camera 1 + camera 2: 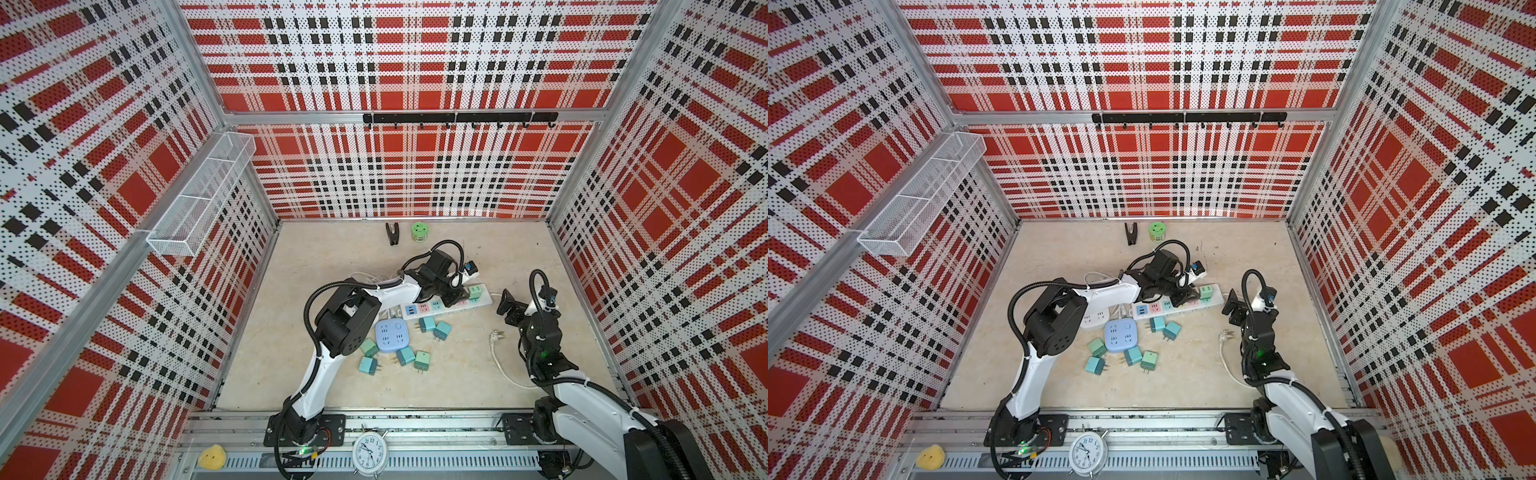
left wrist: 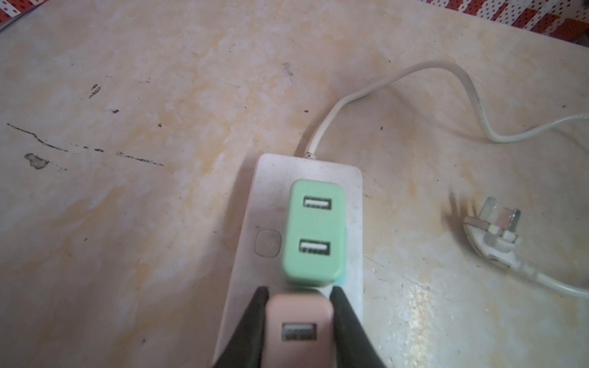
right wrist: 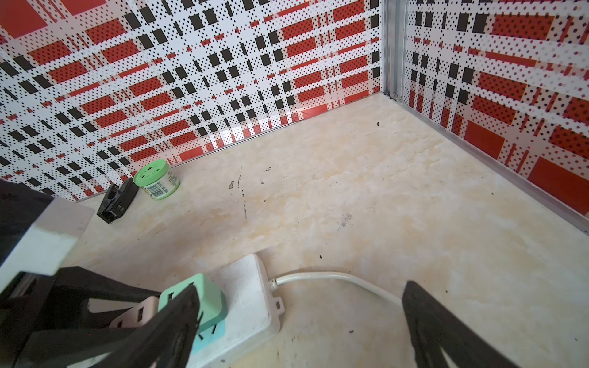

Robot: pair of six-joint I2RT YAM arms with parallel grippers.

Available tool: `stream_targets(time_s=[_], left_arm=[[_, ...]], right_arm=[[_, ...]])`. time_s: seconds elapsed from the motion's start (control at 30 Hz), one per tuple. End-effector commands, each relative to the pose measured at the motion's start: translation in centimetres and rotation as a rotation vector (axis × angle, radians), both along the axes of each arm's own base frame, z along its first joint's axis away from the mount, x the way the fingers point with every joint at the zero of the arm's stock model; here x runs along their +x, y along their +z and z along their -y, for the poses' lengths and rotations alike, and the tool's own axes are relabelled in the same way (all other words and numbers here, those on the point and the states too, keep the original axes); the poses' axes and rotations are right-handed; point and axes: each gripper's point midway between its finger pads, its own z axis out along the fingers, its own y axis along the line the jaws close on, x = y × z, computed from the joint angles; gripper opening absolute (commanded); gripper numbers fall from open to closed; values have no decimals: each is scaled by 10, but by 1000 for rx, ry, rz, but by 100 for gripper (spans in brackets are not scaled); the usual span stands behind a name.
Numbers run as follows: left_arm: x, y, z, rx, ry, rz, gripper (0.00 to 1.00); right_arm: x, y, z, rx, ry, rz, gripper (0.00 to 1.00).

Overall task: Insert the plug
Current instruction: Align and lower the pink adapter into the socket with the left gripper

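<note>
Left fingers (image 2: 251, 325) are clamped on a pink plug (image 2: 298, 321), held at the strip (image 2: 255, 197) on the worktop (image 2: 127, 191). It sits just beside a green plug (image 2: 314, 229) seated near the cord end. Whether the pink plug is fully in is unclear. Right fingers (image 3: 430, 318) gape wide, empty, near that same end.

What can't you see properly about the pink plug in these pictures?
- Prongs of the pink plug: in the left wrist view its own body covers them, so whether they sit in the power strip cannot be told.
- Its lower end: same view, cut off by the picture edge, where the left pincer holds it.
- Its side: in the right wrist view, partly behind the open right pincer.
</note>
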Motion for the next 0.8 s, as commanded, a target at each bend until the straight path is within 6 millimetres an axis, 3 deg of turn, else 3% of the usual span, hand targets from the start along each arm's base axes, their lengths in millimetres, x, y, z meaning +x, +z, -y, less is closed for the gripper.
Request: stream_targets(time_s=[0.0, 0.27, 0.37, 0.5, 0.77], left_arm=[[-28, -59, -19, 151, -32, -167, 0], [-23, -63, -27, 216, -49, -203, 0], [-21, -59, -25, 211, -54, -191, 5], [-17, -51, -25, 215, -52, -165, 20], [-20, -50, -23, 208, -69, -121, 20]], right_arm=[[7, 18, 0, 24, -6, 52, 100], [7, 17, -1, 24, -6, 48, 100], [7, 17, 0, 24, -8, 46, 100], [9, 17, -1, 23, -8, 41, 100], [8, 16, 0, 23, -8, 41, 100]])
